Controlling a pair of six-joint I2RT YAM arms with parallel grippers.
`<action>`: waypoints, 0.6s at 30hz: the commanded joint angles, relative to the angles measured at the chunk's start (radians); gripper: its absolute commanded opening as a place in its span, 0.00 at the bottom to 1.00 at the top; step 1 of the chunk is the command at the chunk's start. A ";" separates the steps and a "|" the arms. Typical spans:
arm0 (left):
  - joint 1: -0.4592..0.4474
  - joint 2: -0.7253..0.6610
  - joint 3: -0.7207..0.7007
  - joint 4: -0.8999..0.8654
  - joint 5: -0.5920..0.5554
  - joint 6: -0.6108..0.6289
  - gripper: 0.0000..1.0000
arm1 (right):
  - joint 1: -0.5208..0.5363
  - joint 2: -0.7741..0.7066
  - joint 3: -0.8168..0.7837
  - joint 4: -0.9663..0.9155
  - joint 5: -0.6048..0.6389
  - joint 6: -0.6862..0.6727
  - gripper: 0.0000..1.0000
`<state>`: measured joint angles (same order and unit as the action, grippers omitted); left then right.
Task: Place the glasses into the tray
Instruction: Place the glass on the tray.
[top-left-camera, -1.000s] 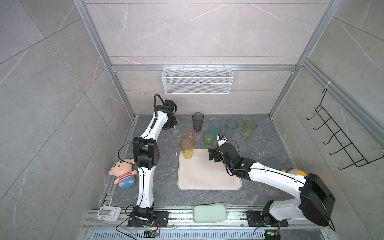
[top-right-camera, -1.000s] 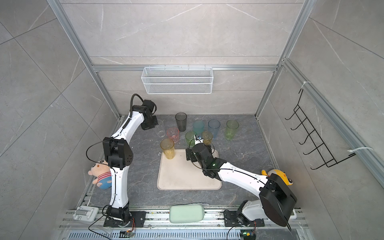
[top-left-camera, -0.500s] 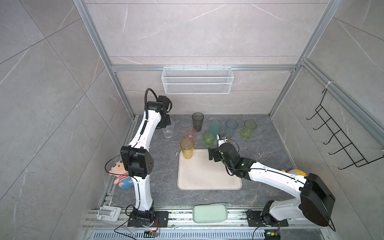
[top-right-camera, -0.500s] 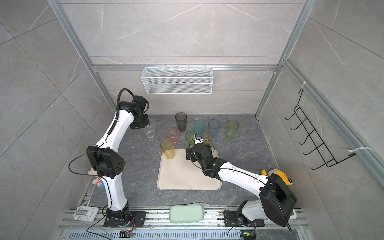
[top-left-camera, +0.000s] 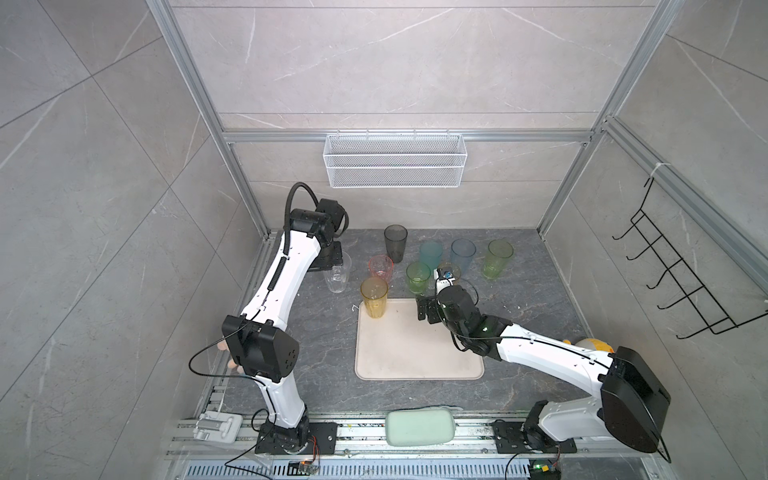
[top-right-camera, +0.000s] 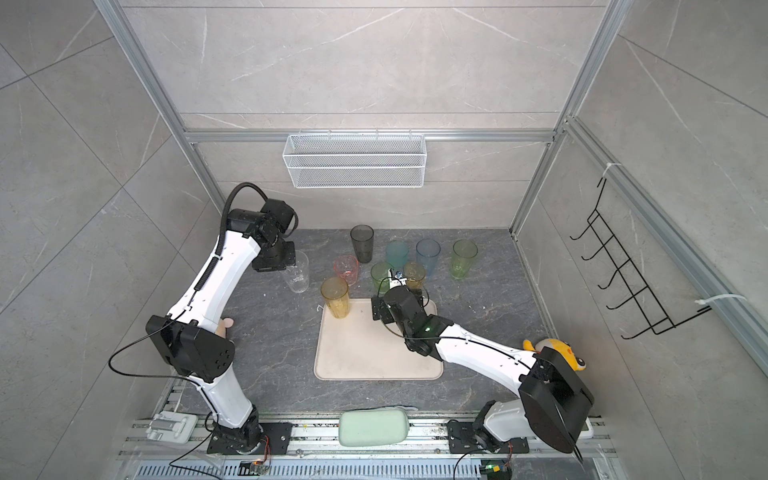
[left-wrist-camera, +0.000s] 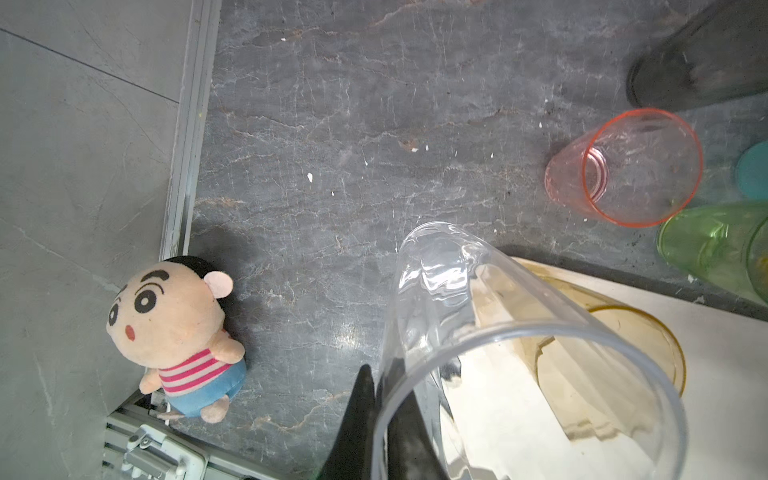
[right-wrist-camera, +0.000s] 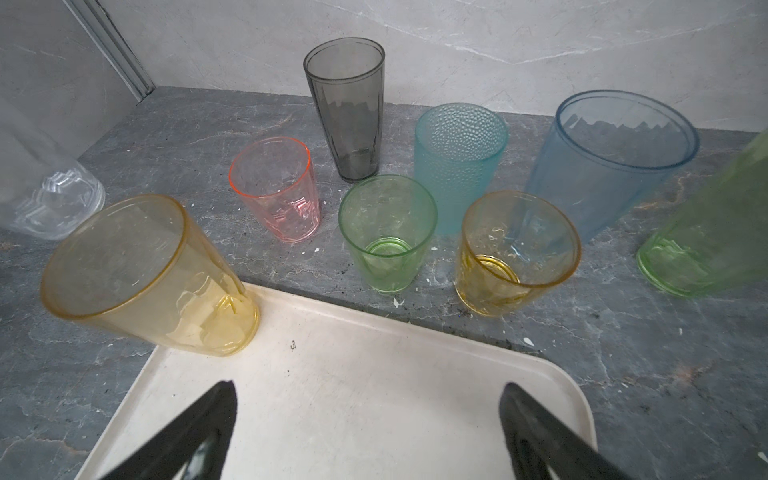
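- My left hand (left-wrist-camera: 376, 374) is closed tight on the rim of the clear glass (left-wrist-camera: 478, 332). One finger is inside the wall and one outside.
- In both top views the clear glass (top-left-camera: 338, 276) hangs tilted under that hand, over the bench (top-left-camera: 324, 332). It is to the left of the tray and apart from it.
- I cannot quite tell whether its base touches the bench; in the right wrist view it is only a blur (right-wrist-camera: 54, 199).
- My right hand (right-wrist-camera: 368, 388) is spread wide and holds nothing. It hovers over the far part of the tray (right-wrist-camera: 374, 332).
- The tray (top-left-camera: 415, 357) lies flat in the middle of the bench, between my two arms.
- The tall amber glass (top-left-camera: 374, 297) is the only glass in the tray. It stands upright in the far left corner, with its base right at the rim (right-wrist-camera: 145, 274).
- The other glasses stand upright on the bench beyond the tray's far edge.
- In the nearer row are the pink glass (right-wrist-camera: 274, 191), the short green glass (right-wrist-camera: 386, 232) and the short amber glass (right-wrist-camera: 515, 253).
- Behind them are the smoky grey glass (right-wrist-camera: 345, 108), the teal glass (right-wrist-camera: 457, 166) and the pale blue glass (right-wrist-camera: 615, 162).
- The tall green glass (top-left-camera: 498, 258) stands furthest to the right.
- A plush doll (left-wrist-camera: 174, 328) sits at the bench's left edge.
- A wire basket (top-left-camera: 395, 166) hangs on the back wall.
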<state>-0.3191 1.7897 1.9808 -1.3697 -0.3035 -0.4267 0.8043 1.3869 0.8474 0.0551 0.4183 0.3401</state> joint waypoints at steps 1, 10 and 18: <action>-0.031 -0.074 -0.020 -0.035 0.005 -0.025 0.00 | -0.003 0.003 0.018 -0.017 0.009 -0.009 0.99; -0.076 -0.117 -0.093 -0.096 -0.002 -0.096 0.00 | -0.002 0.009 0.023 -0.020 0.011 -0.010 0.99; -0.118 -0.172 -0.174 -0.086 0.065 -0.108 0.01 | -0.003 0.014 0.027 -0.024 0.010 -0.010 1.00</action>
<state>-0.4133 1.6749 1.8172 -1.4364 -0.2760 -0.5110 0.8043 1.3869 0.8478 0.0547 0.4187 0.3401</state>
